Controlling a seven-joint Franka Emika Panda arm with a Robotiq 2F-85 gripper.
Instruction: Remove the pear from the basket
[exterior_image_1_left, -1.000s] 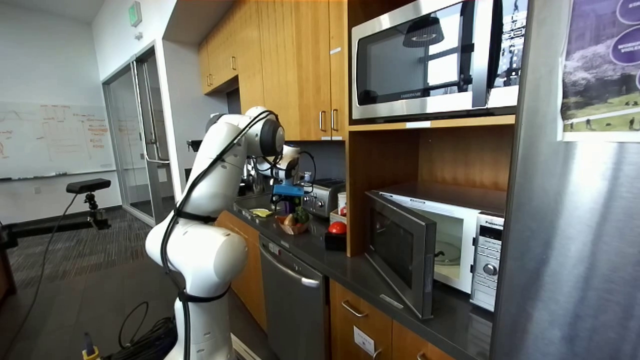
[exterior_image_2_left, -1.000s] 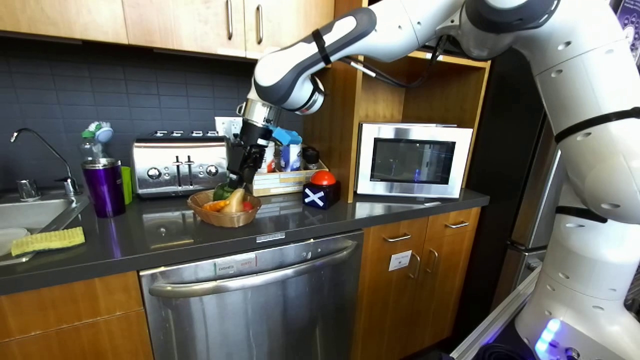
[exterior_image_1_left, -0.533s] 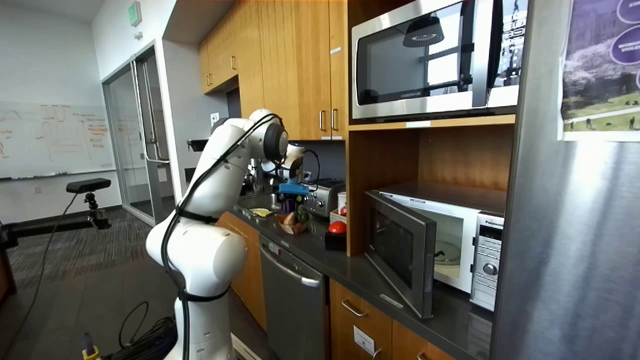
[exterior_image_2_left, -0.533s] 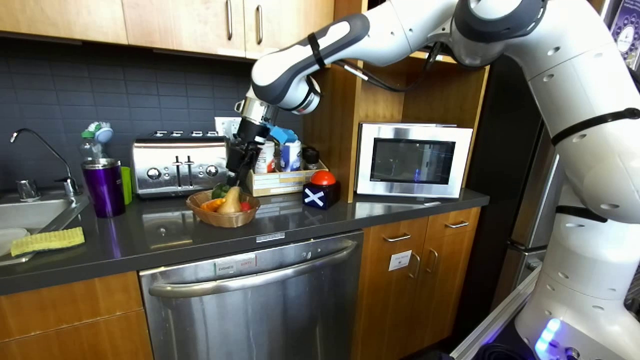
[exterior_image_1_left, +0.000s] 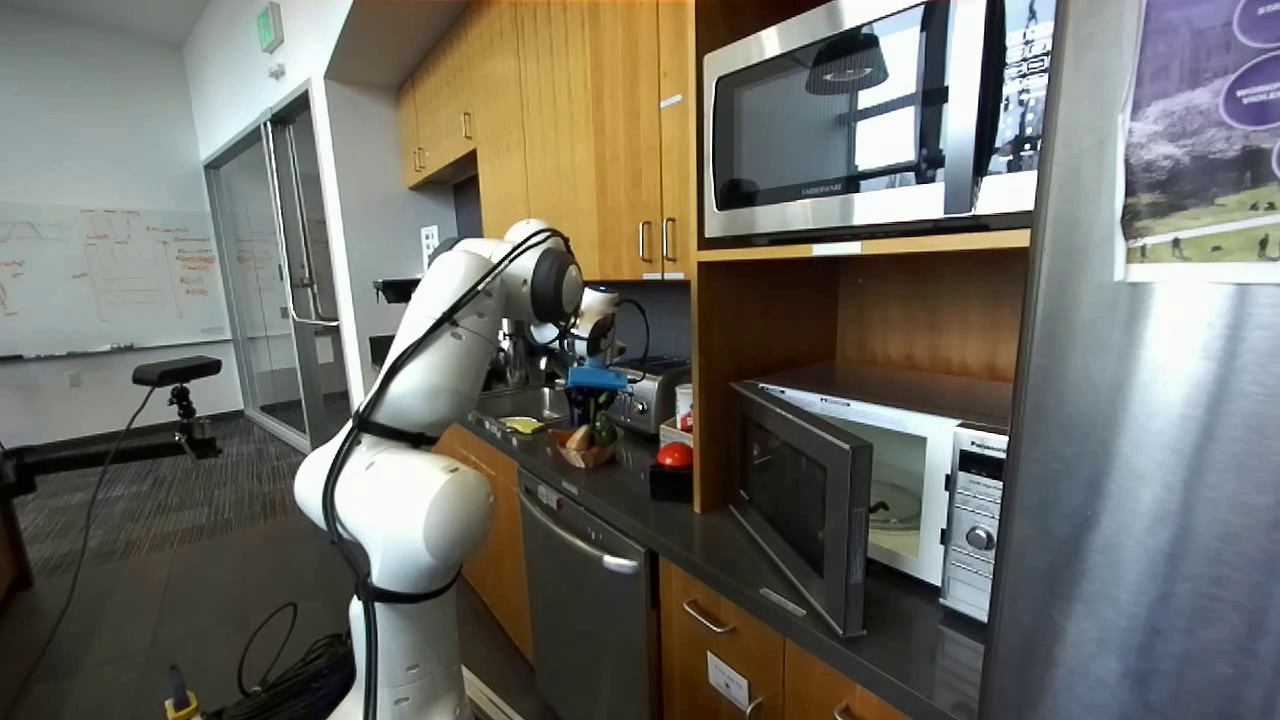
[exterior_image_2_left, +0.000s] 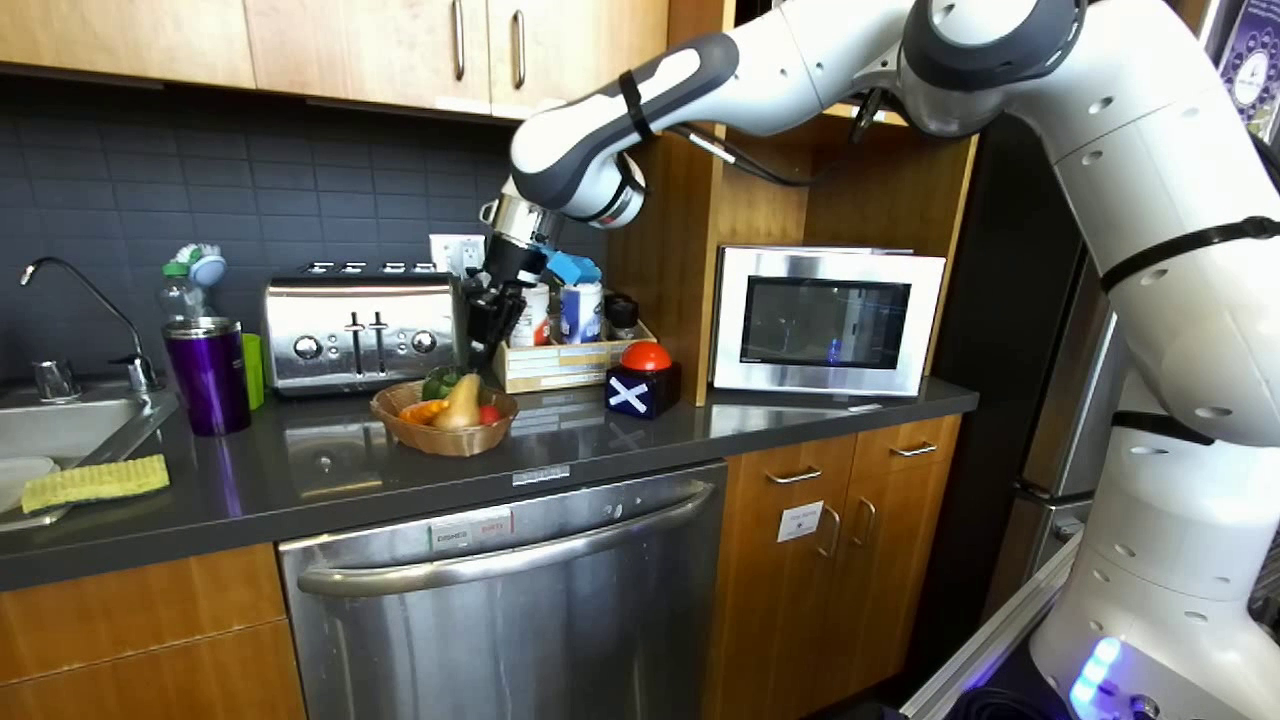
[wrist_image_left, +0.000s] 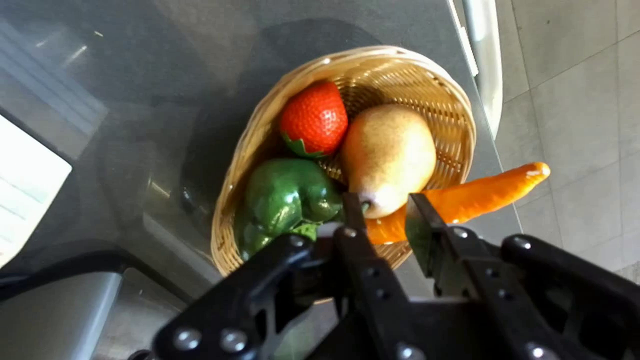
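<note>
The pear (wrist_image_left: 392, 150) lies in the wicker basket (wrist_image_left: 448, 120), a little above and right of the middle of the wrist view, its stem end toward the bottom. The hand (wrist_image_left: 385, 206) fills the bottom of that frame, its fingers (wrist_image_left: 354, 220) spread part-way; in the gap show the pear's tip and a stretch of a long orange vegetable (wrist_image_left: 485, 192), which reaches past the rim at right. Whether the fingers touch the pear I cannot tell. A strawberry (wrist_image_left: 315, 120) sits just beside the pear at upper left, a green pepper (wrist_image_left: 290, 197) at lower left. In both exterior views the hand is above the basket, which stands on the dark worktop (exterior_image_2_left: 330, 505). In an exterior view a toaster (exterior_image_2_left: 360, 330) stands left of the hand, a purple tumbler (exterior_image_2_left: 207, 380) farther left and a yellow sponge (exterior_image_2_left: 97, 482) near the left edge; a black box with a red dome (exterior_image_2_left: 650, 392) and a microwave (exterior_image_2_left: 830, 320) stand to the right.
</note>
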